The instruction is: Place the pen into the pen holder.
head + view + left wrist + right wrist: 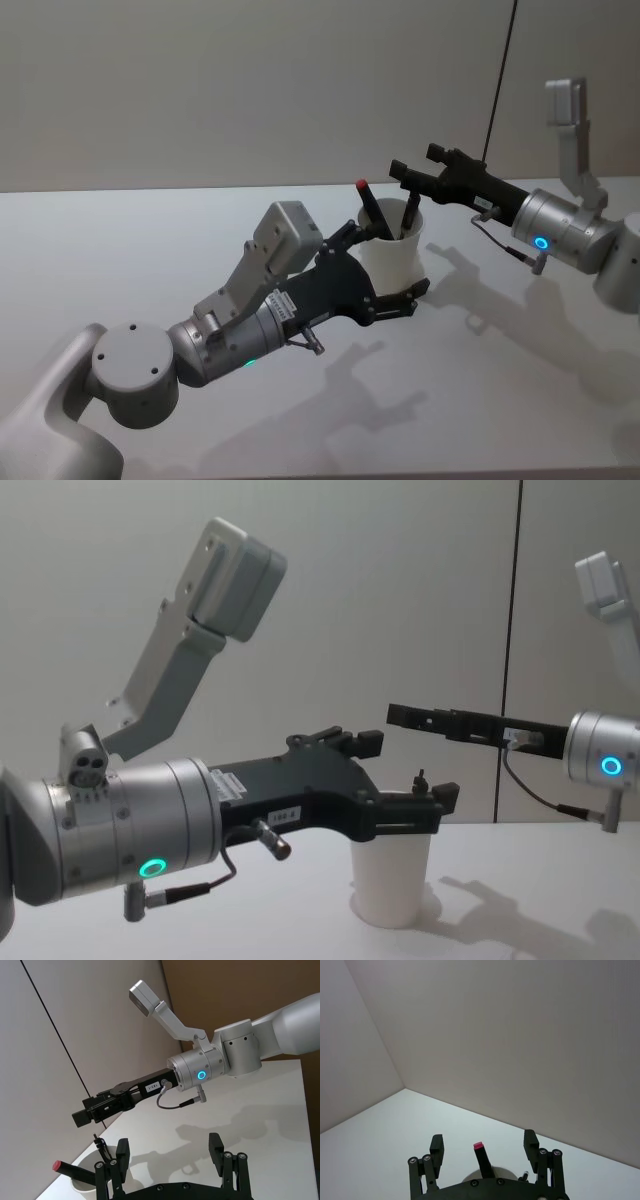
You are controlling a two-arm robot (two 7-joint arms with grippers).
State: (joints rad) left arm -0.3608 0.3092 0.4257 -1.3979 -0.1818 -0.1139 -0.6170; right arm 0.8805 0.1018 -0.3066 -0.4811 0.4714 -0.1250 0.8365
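**Two pens stand in the cup; both grippers are near it.**

Head view: the cup stands mid-table, toward the far edge, with a red-capped pen and a black pen leaning inside. The left gripper reaches in low from the near-left, its fingers spread, both on one side of the cup. The right gripper comes level from the right, just above the rim.
Left wrist view: the left fingers stand apart, the cup beside one of them.
Right wrist view: the right fingers are apart and hold nothing, the red cap between them but lower.
Chest view: the left arm stretches across, the right arm higher.
The pens look placed, so the best move is a straight, slow retreat without knocking the cup.
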